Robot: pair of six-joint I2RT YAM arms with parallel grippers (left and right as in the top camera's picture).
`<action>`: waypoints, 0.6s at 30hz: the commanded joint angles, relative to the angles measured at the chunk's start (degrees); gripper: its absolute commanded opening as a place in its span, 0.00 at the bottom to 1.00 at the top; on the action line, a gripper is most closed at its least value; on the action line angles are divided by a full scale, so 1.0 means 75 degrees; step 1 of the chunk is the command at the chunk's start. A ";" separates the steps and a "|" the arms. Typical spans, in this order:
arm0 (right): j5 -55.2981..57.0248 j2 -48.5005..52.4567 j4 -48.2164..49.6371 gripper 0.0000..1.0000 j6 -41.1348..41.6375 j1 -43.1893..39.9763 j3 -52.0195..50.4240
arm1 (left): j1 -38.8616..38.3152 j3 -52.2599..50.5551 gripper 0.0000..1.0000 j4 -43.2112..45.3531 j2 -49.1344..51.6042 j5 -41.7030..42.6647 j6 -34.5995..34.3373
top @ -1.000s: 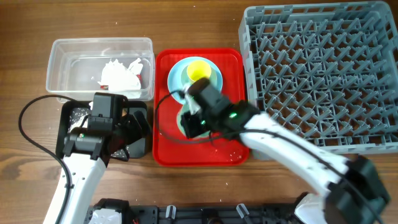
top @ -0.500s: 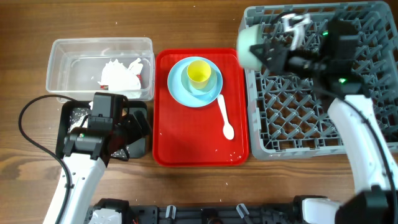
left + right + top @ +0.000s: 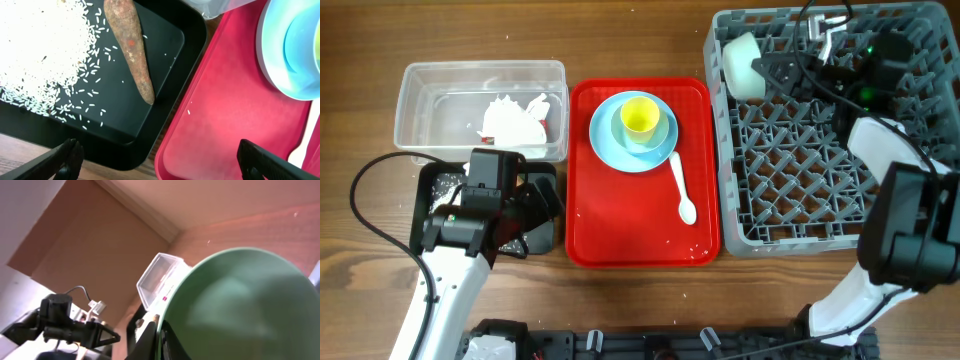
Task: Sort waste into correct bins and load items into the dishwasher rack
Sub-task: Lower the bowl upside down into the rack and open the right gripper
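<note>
Right now my right fingers (image 3: 150,340) are clamped on the rim of the pale green bowl (image 3: 741,64). I hold it tipped on its side at the upper left corner of the grey dishwasher rack (image 3: 790,200), on the right of the overhead frame. I cannot tell whether it touches the pegs.

My left fingers (image 3: 65,156) are spread wide and grip nothing. They hang over the black tub (image 3: 165,40) at lower left, where the brown sweet potato (image 3: 132,45) lies beside a heap of rice crumbs (image 3: 35,50).

Above it, the clear tub (image 3: 430,110) holds crumpled white tissue (image 3: 510,118).

On the red tray (image 3: 620,220) in the middle, the yellow cup (image 3: 639,115) sits in the small light blue bowl (image 3: 663,132) on the light blue plate (image 3: 603,140). The white plastic spoon (image 3: 681,190) lies just beside them.
</note>
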 commanded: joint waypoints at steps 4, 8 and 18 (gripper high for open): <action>0.0545 0.0740 0.0460 0.06 0.0583 -0.0003 0.0122 | 0.0050 -0.0009 1.00 0.0041 0.0017 -0.0122 0.0032; 0.1058 0.0915 0.0504 0.06 0.0755 -0.0006 0.0122 | 0.0050 -0.0009 1.00 0.0055 0.0017 -0.0122 0.0032; 0.0772 0.0965 0.0487 0.34 0.0562 -0.0303 0.0119 | 0.0050 -0.0009 1.00 0.0050 0.0017 -0.0125 0.0035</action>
